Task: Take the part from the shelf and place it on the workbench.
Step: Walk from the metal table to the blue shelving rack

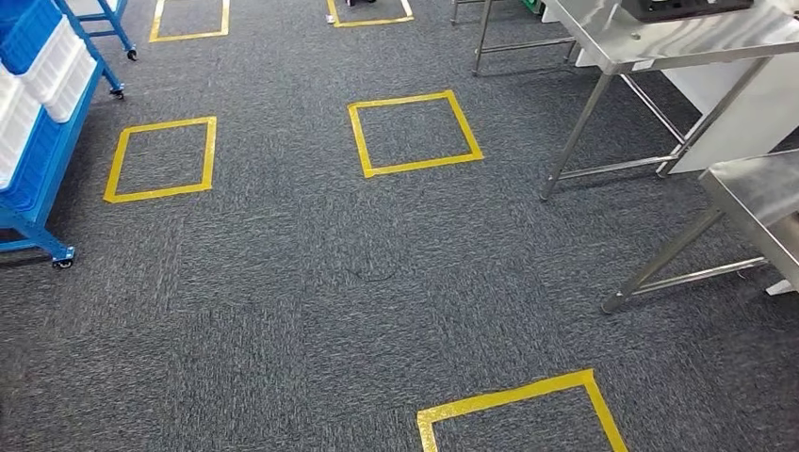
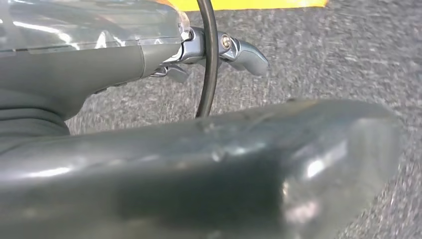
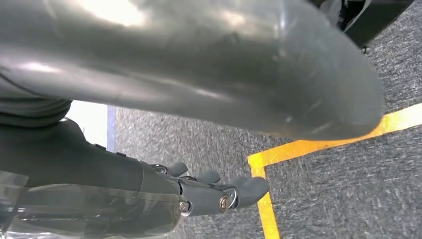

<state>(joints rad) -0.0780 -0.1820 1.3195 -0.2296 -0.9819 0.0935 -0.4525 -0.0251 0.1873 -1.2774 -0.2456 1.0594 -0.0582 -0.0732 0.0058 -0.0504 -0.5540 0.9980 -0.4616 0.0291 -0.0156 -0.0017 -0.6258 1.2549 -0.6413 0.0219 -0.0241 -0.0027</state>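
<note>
Nothing of the task can be judged as done yet: the blue shelf [image 1: 38, 141] with its white bins is seen off to one side, the steel surface [image 1: 660, 38] opposite, carpet [image 1: 311, 301] with yellow tape squares [image 1: 415, 134] between; the part cannot be made out. Both arms are hung toward the floor. The left hand [image 2: 149, 64] is empty, fingers [image 2: 249, 55] loosely extended; the right hand [image 3: 164, 194] likewise, fingers [image 3: 249, 189] spread above tape.

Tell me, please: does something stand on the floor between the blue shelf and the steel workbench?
Nothing visible does. Between the blue wheeled shelf and the stainless steel workbench lies grey carpet with flat yellow tape squares. The part itself cannot be identified.
</note>
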